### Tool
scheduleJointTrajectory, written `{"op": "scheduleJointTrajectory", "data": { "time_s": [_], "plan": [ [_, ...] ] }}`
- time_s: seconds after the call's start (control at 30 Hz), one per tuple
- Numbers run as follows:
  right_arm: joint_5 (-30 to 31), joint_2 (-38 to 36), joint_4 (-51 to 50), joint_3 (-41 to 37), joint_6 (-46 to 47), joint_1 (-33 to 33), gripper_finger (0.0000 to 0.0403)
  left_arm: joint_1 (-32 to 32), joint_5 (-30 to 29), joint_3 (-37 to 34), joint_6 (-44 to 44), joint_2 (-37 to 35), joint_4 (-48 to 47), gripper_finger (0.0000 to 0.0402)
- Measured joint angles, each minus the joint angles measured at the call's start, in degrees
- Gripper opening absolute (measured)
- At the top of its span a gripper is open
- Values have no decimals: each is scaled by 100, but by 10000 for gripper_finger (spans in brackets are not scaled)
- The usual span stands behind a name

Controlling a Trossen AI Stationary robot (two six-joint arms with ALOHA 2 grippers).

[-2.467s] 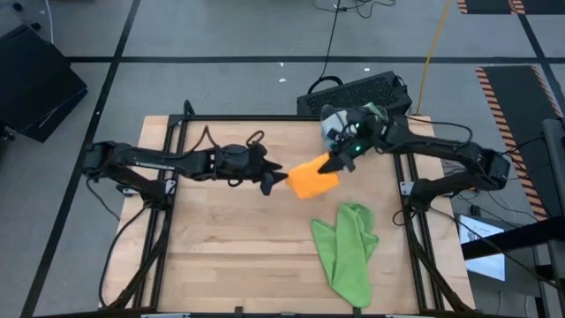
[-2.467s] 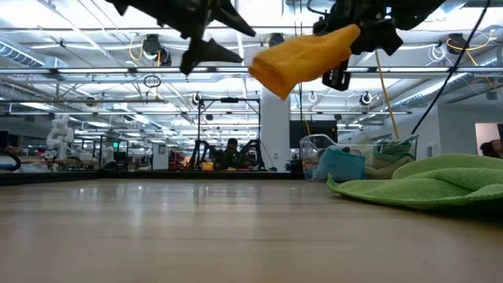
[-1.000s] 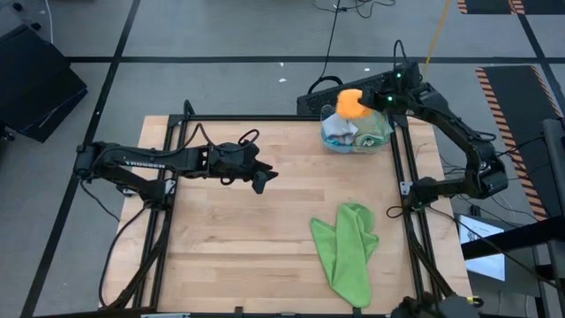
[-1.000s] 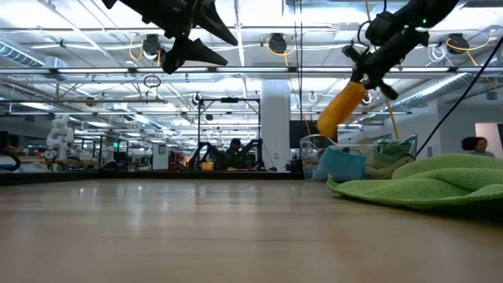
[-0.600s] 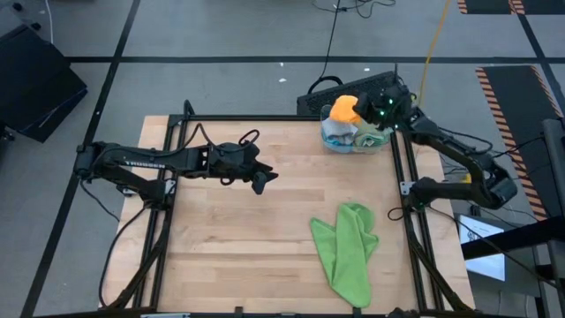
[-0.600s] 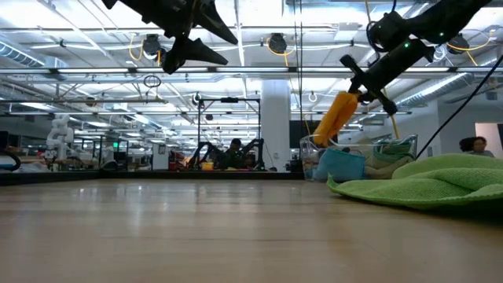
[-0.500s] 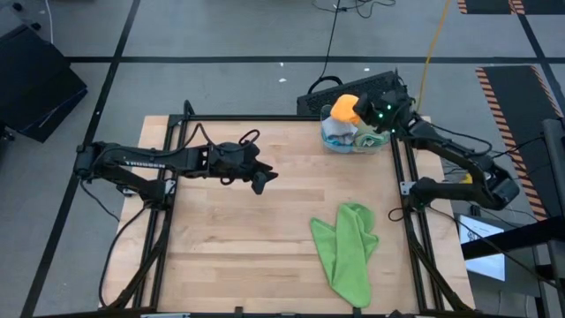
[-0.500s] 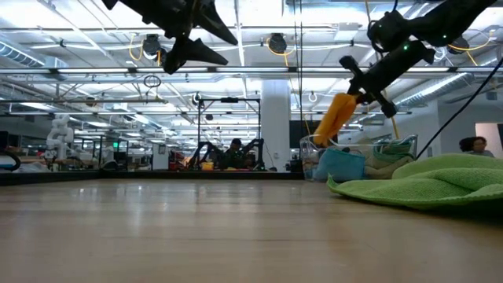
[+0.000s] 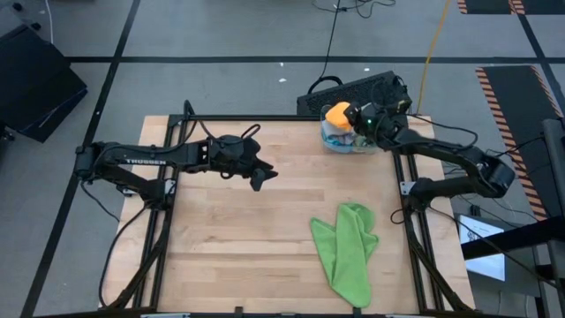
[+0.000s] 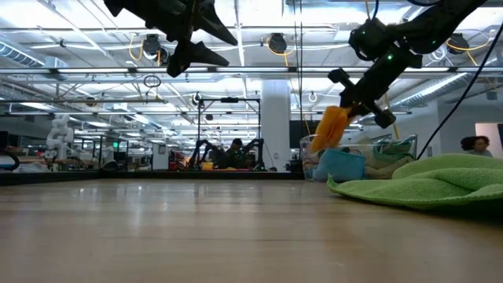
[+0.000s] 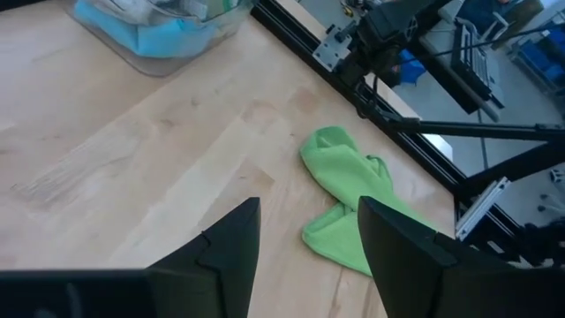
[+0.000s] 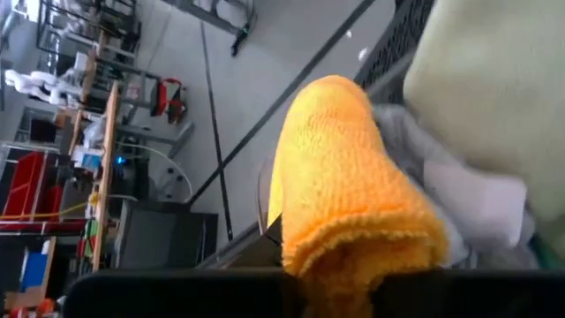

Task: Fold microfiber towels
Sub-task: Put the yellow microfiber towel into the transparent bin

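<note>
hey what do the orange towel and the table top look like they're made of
Orange towel: soft, looped microfiber-like cloth, matte; its nubbly pile shows in the right wrist view, pinched in the right pincer. Table top: pale wood, probably butcher block, with visible grain and a smooth, faint sheen.

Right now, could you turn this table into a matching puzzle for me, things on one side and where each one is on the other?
Things:
1. orange towel
2. lime green towel
3. left tool
4. clear bin

Places:
A. lying crumpled on the table
B. at the table's far right corner, holding bunched towels
C. gripped by the right tool above the bin
D. hovering open over the middle of the table

Pairs: 1-C, 2-A, 3-D, 4-B
</note>
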Motion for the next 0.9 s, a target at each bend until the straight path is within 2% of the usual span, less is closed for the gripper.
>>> {"op": "scheduleJointTrajectory", "data": {
  "time_s": [0.23, 0.4, 0.63, 0.8, 0.9],
  "plan": [
    [-200, 143, -230, 2, 391, 142, 104, 9, 79, 0, 153, 0, -1, 191],
    [-530, -58, -680, 4, 124, 38, 148, 25, 165, 0, 147, 0, -2, 191],
    [-1073, -315, -1396, 4, -445, -219, 161, 22, 260, 0, 175, 0, -4, 191],
    [-1112, -454, -1431, 4, -519, -264, 161, 32, 393, 0, 235, 0, -2, 191],
    [-1594, -446, -1522, 4, -805, -385, 161, 32, 402, 0, 254, 0, -2, 191]
  ]
}}
